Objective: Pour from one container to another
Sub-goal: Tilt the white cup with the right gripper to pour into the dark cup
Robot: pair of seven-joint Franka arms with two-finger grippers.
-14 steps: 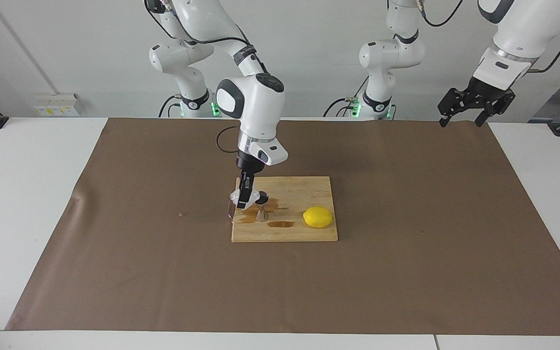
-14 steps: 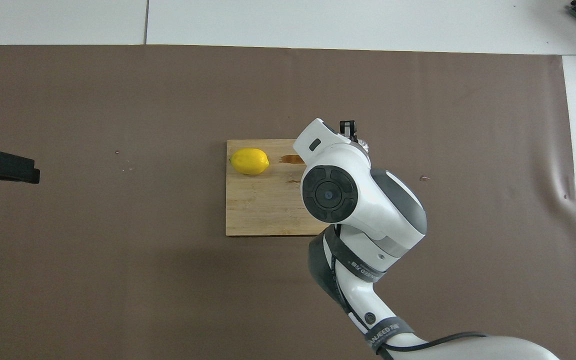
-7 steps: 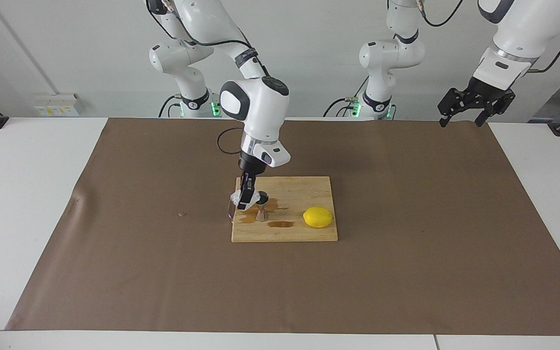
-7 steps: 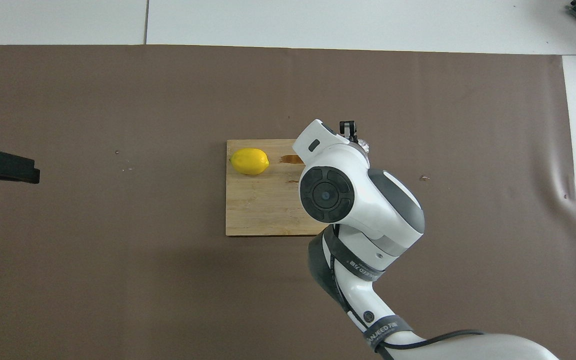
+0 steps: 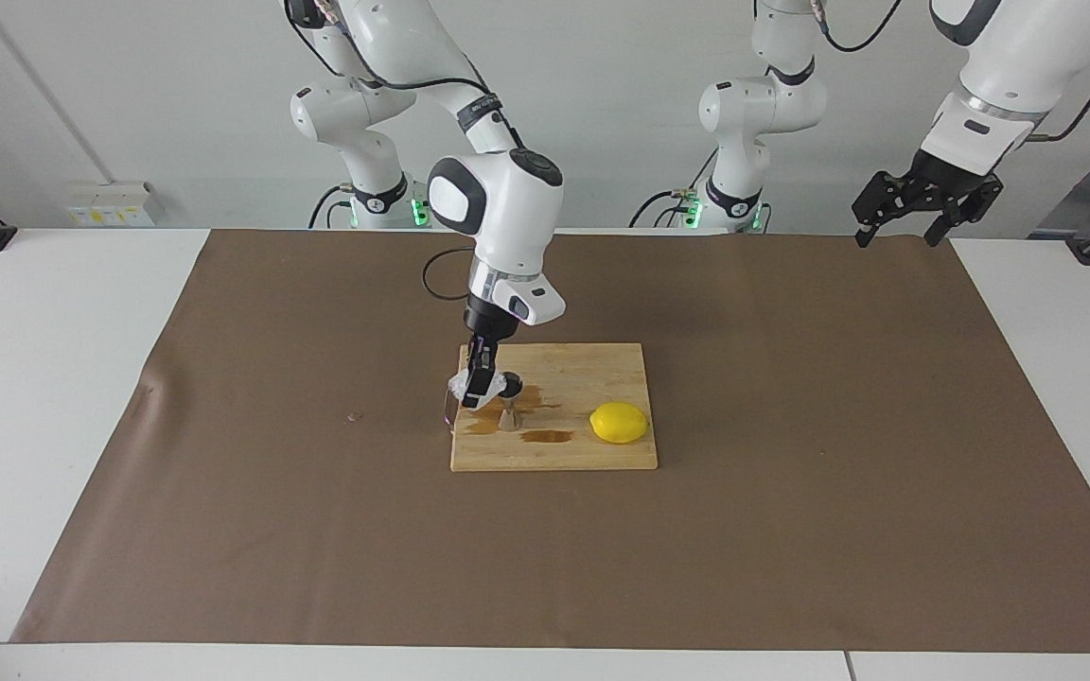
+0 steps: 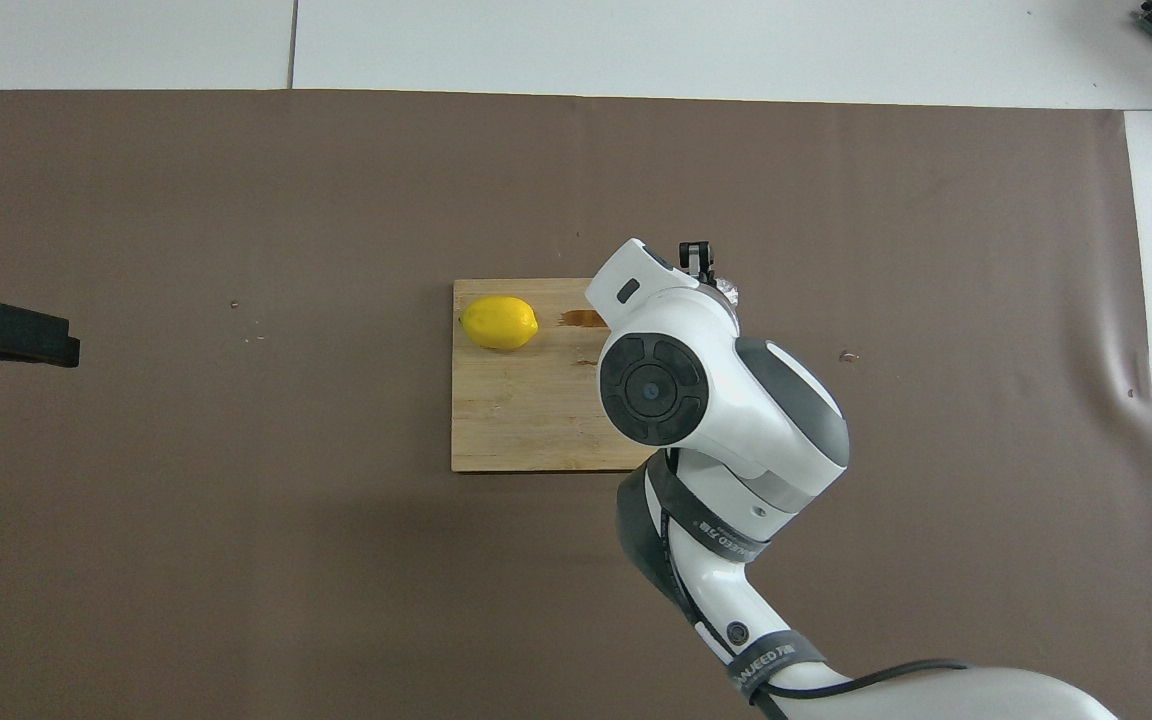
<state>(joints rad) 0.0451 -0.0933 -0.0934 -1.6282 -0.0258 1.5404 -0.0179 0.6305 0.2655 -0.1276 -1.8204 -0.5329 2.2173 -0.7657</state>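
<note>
jigger (image 5: 509, 405): in the overhead view it was hidden under the right arm's wrist.
cup (image 5: 462, 386): mostly covered by the right gripper (image 5: 475, 388); only a sliver (image 6: 729, 291) showed from above.
left gripper (image 6: 6, 335): cut off by the overhead picture's edge.
cup's contents: too small to tell.

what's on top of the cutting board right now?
On the cutting board: a lemon, a steel jigger and brown spill patches. The right gripper holds a crinkled cup over the board's edge beside the jigger. The jigger's contents can't be seen.
</note>
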